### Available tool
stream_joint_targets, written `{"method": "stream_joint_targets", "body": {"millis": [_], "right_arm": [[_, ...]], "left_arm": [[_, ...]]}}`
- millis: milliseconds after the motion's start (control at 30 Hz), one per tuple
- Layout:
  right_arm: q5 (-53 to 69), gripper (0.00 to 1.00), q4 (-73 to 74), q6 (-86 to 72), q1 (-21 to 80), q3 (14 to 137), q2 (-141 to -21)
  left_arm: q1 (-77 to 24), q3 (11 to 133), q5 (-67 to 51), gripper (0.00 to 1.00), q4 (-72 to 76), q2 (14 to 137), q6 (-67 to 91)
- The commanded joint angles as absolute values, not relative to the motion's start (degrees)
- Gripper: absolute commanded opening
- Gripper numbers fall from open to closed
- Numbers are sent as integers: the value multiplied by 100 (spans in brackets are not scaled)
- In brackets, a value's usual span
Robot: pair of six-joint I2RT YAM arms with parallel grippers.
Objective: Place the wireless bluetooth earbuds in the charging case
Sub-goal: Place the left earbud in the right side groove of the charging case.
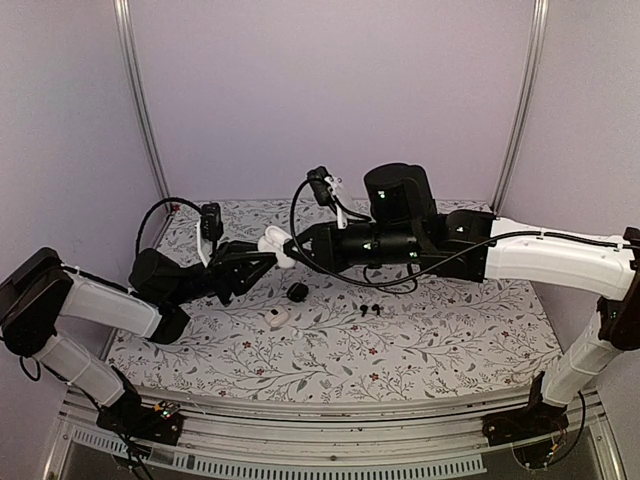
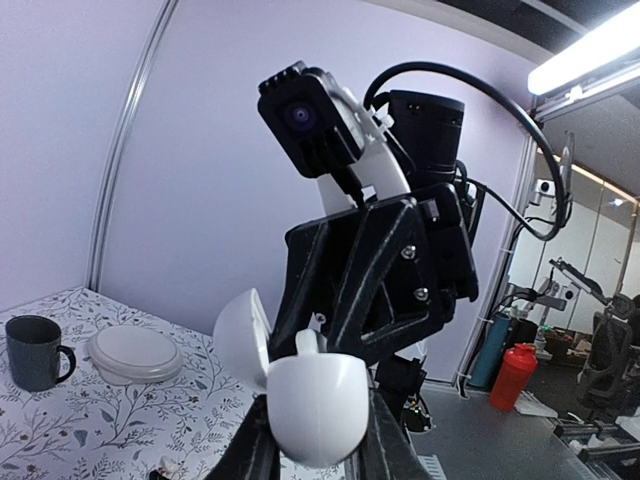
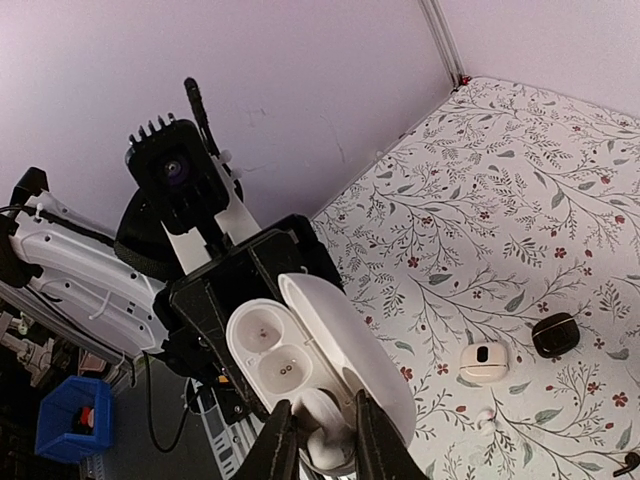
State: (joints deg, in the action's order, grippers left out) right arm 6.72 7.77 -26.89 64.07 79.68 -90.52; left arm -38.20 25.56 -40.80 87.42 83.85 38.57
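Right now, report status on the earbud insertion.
Left gripper shut on open white charging case, held off the table. Right gripper pinching white earbud at case mouth, both wells empty. Nothing in the way.

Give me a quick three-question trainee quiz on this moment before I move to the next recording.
1. True or false: the white charging case held by the left gripper has its lid shut.
2. Multiple choice: what sits between the fingers of the right gripper? A) a black earbud B) a white earbud C) nothing
3. Short answer: where are the black earbuds?

Key: 1. False, the lid stands open and both sockets show. 2. B. 3. Lying loose on the table, to the right of the round black case in the top view.
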Motion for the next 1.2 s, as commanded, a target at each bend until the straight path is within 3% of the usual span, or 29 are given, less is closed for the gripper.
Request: {"method": "stream_joint_targets", "body": {"millis": [0,300,567,1167], "right_arm": [[647,22,1223,-2624,6476,8305,-9335],[390,25,1713,-2660,6470,8752,-9490],[228,32,1926,-2746,6473,8935,-9554],[55,35,2137,-2437,6524,8982,-9593]], "left_arm": [[-3999,2696,-3981,0,10441,8223,3775],[-3995,2711,-3656,0,10441,8139,3709],[-3998,2755,-3612,0,10441,8193,3735],[-4005,2862,-3451,0,10441,8192,3880]]}}
